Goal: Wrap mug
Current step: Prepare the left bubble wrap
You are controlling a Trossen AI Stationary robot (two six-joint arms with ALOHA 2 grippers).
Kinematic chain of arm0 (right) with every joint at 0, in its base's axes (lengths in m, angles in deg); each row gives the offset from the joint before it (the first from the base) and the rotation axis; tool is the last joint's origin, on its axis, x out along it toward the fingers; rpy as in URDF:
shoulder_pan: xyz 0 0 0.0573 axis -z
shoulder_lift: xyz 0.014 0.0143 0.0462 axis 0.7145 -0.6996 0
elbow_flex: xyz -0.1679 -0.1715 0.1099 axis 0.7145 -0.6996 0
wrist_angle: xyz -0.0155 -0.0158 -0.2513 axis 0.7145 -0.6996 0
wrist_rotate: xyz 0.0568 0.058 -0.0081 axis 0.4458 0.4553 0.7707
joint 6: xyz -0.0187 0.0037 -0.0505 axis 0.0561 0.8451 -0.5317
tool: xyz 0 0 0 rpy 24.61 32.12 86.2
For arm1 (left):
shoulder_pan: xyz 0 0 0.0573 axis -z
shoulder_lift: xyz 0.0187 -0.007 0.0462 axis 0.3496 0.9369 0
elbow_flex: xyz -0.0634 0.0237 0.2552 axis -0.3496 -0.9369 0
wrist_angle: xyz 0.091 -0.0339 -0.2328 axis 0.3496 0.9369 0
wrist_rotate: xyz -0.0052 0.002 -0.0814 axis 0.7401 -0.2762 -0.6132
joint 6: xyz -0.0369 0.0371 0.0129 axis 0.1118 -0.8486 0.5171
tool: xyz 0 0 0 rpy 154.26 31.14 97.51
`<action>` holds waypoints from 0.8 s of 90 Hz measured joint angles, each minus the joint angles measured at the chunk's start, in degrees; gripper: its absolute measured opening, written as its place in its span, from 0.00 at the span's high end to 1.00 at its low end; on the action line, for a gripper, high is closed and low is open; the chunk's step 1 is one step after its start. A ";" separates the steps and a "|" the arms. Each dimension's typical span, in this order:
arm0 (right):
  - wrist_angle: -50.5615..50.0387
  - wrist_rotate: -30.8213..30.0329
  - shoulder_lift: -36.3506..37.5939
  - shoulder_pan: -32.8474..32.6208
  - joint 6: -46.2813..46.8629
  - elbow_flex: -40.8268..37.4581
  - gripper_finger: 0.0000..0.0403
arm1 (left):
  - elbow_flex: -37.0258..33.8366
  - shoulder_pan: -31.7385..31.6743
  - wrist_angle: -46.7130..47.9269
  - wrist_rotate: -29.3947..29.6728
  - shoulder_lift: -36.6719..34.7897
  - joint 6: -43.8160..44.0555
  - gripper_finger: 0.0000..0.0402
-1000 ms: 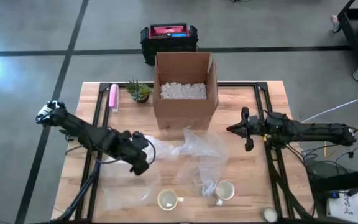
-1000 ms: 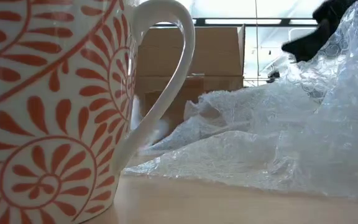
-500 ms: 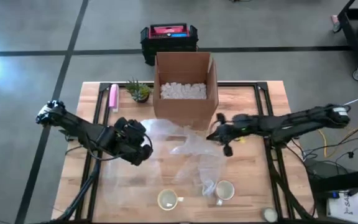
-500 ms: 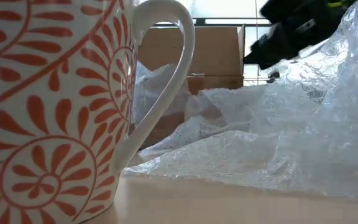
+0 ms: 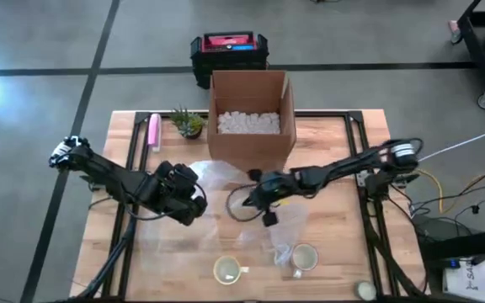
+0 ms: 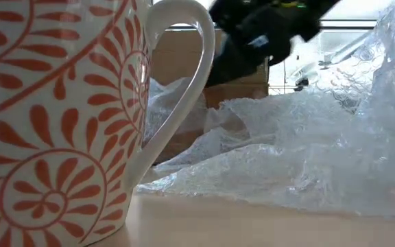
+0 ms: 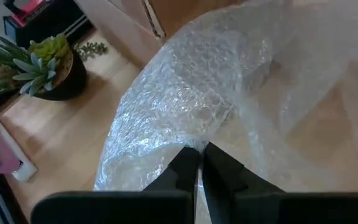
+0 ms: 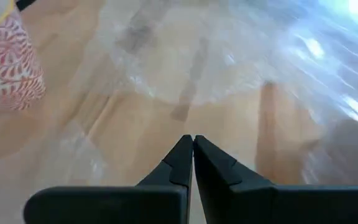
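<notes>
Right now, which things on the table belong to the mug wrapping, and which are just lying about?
In the job:
- bubble wrap
- two mugs
- left gripper, shut on the wrap
- right gripper, shut over the wrap

Lying about:
- cardboard box
- potted plant
- pink item

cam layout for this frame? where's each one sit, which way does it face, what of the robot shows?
High: overhead, angled down; both arms, table, box.
Low: table height, facing the room; patterned mug, bubble wrap, a dark arm above.
Left wrist: left gripper shut on bubble wrap.
Right wrist: right gripper shut, above wrap.
Shared: bubble wrap in all four.
</notes>
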 joint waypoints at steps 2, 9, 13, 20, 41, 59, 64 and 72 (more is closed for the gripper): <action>0.03 -0.03 -1.35 -0.09 0.01 1.32 1.00 | 0.00 0.00 -0.04 0.25 0.00 -0.01 1.00; -0.03 -0.04 -6.09 -0.34 -0.06 5.70 1.00 | -0.02 0.00 -0.62 1.23 0.00 0.00 1.00; 0.07 -0.04 -8.66 -0.51 -0.05 8.25 1.00 | -0.02 0.00 -0.93 1.84 0.00 0.00 1.00; 0.00 -0.06 -12.93 -0.88 -0.06 12.24 1.00 | -0.02 0.00 -1.15 2.37 0.00 -0.01 1.00; -0.05 0.46 -22.58 -1.77 0.07 21.76 1.00 | -0.02 0.00 -1.57 2.37 0.00 -0.02 1.00; -0.32 0.46 -27.83 -1.75 1.26 26.30 1.00 | -0.02 0.02 -2.03 2.35 0.00 -0.02 1.00; -0.23 0.46 -29.20 -1.75 2.27 27.08 1.00 | -0.02 0.01 -2.09 2.35 0.00 -0.01 1.00; -0.84 0.54 -31.13 -1.76 3.28 27.84 1.00 | -0.02 0.02 -2.20 2.42 0.00 0.00 1.00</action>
